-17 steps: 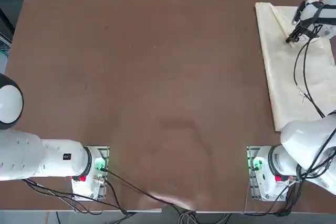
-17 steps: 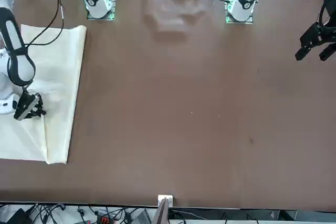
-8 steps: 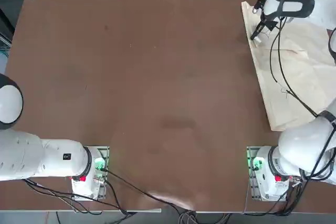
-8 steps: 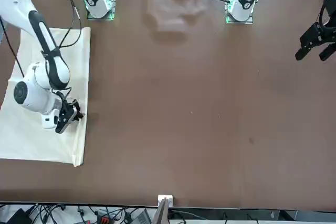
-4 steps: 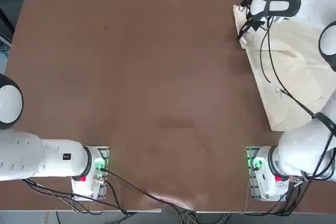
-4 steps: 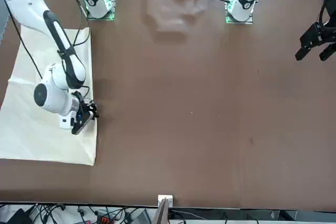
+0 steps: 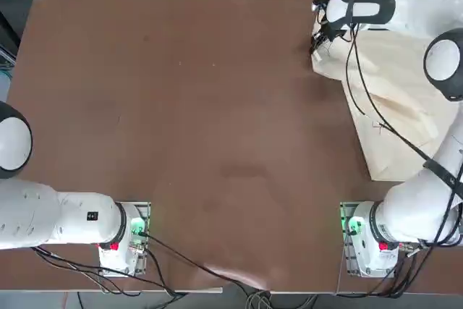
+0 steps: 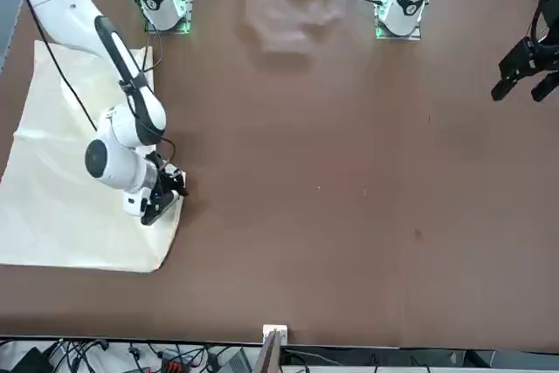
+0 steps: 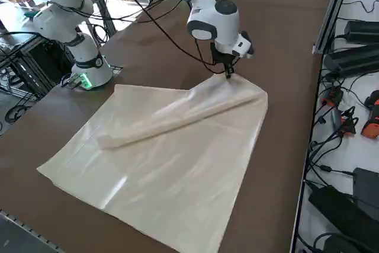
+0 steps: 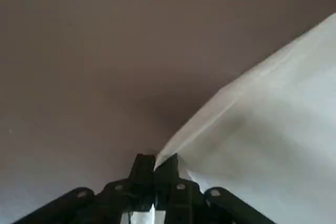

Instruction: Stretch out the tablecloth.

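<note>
One tablecloth [image 9: 160,164] on bare brown table [image 7: 181,106] | right gripper [image 10: 156,163] fingers pinching its corner

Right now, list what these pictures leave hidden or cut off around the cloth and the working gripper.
- tablecloth: its right part runs off the top view's edge, and the arm covers some.
- tablecloth, front view: its left edge is cut off; the arm overlaps it.
- right gripper, shut on the cloth's edge: the wrist view shows only the fingertips, so how much cloth is pinched cannot be told.
</note>
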Robot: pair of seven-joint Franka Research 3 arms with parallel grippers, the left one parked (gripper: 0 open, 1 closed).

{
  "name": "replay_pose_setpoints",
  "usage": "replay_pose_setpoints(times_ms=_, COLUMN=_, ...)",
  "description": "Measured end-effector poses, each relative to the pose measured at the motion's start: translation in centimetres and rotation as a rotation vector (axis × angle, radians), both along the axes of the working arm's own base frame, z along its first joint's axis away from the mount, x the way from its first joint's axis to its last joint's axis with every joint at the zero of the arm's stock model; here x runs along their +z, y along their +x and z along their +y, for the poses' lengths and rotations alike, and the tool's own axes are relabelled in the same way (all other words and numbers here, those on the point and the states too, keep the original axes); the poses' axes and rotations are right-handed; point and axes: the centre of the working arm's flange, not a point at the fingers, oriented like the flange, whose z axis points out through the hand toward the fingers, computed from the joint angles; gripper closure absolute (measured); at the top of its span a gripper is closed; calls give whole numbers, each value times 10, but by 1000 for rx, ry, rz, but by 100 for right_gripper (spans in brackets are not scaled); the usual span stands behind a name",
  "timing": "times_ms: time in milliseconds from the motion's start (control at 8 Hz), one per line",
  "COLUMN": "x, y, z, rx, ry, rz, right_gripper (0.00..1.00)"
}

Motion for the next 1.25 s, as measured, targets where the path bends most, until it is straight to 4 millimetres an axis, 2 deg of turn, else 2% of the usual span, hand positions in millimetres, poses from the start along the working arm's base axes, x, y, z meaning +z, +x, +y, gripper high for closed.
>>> replay_pose_setpoints(times_ms=375, x=-8, y=7, z=37, rx=-127, ry=10, rz=32, right_gripper=98)
replay_pose_setpoints(times_ms=625, x=-9, y=18, z=51, rx=-247, ry=19, rz=47, right_gripper=98)
replay_pose_setpoints(times_ms=875, x=-17, y=31, z=50, rx=-389, ry=29, rz=74, right_gripper=98)
replay_pose_setpoints(times_ms=1250, x=-16, y=49, z=38, rx=-660, ry=33, rz=119, right_gripper=98)
